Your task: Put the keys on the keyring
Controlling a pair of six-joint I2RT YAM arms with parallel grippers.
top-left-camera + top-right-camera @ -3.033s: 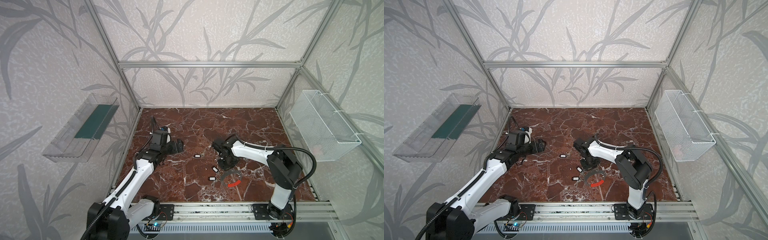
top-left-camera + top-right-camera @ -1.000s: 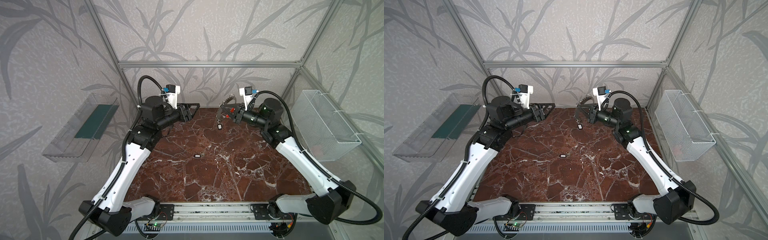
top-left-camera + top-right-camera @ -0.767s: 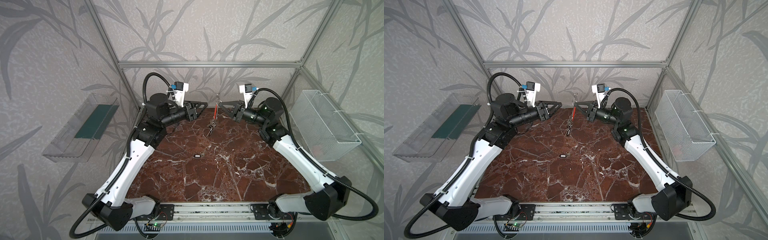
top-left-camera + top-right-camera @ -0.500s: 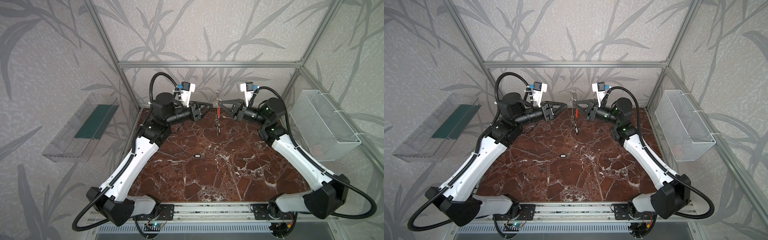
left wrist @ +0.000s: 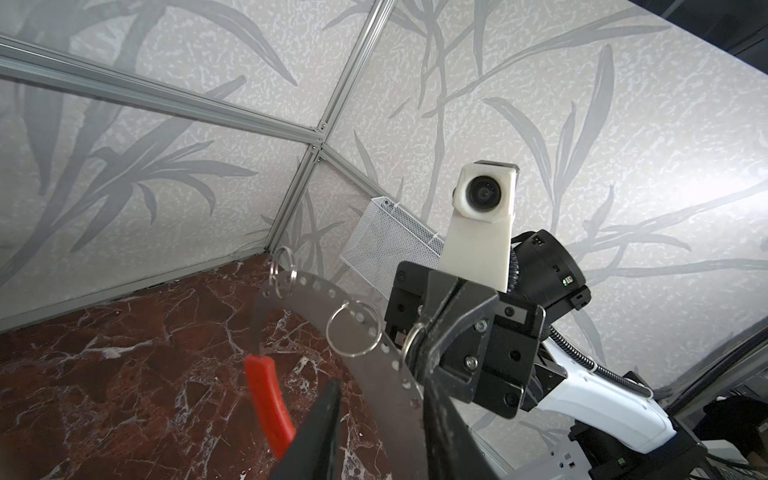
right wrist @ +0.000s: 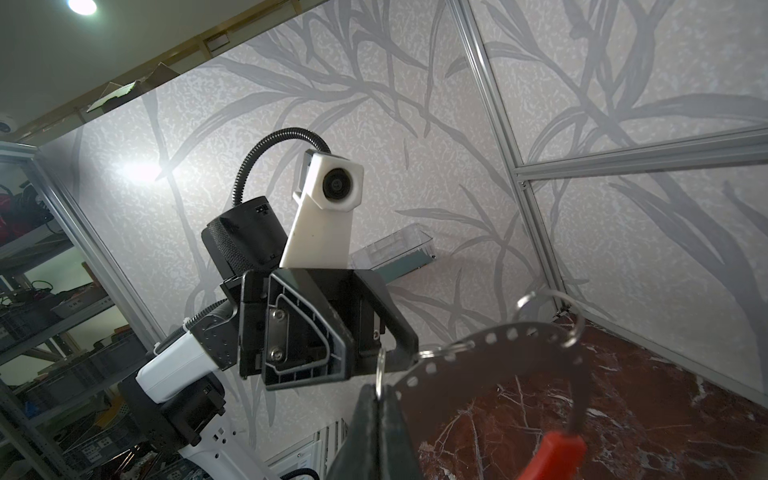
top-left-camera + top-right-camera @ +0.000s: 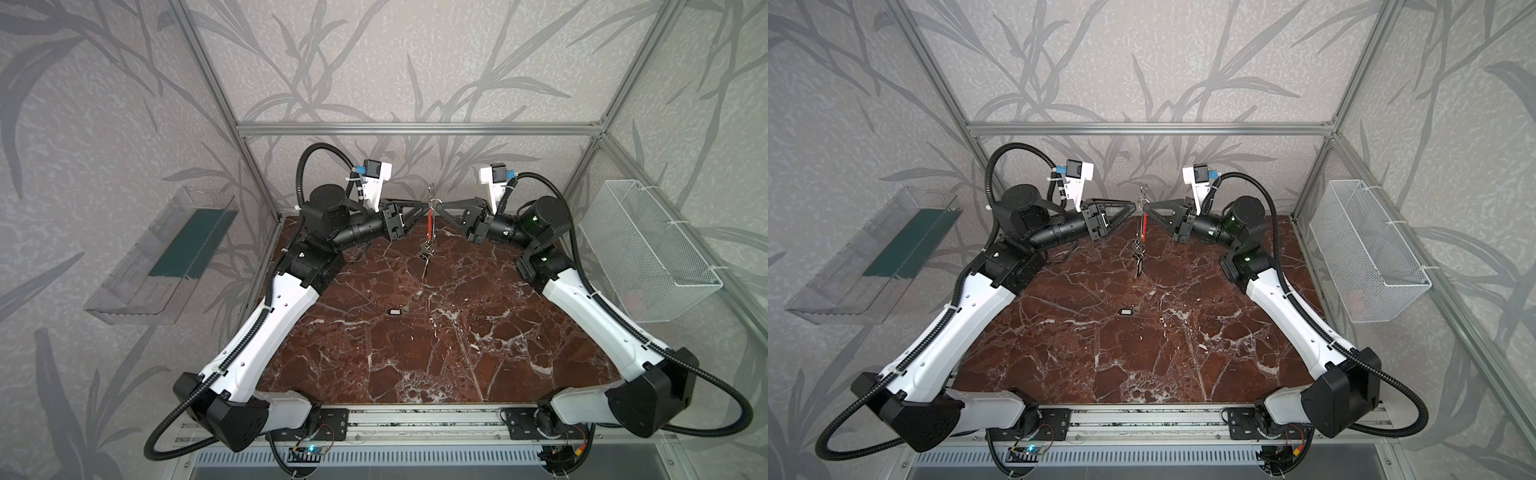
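Observation:
The keyring, a flat grey band with a red arc, hangs edge-on high above the back of the table in both top views. My right gripper is shut on a small wire ring threaded through the band. My left gripper faces it tip to tip, jaws either side of the band. A gap still shows beside one finger. A bunch of keys dangles under the keyring. One black-tagged key lies loose on the marble.
A white wire basket hangs on the right wall and a clear plastic tray on the left wall. Aluminium frame posts stand at the back corners. The marble table stretches toward the front rail.
Both arms rose from the table to the back, the right one carrying the keyring and hanging keys. In the last second the left gripper closed in on the ring and its jaws narrowed.

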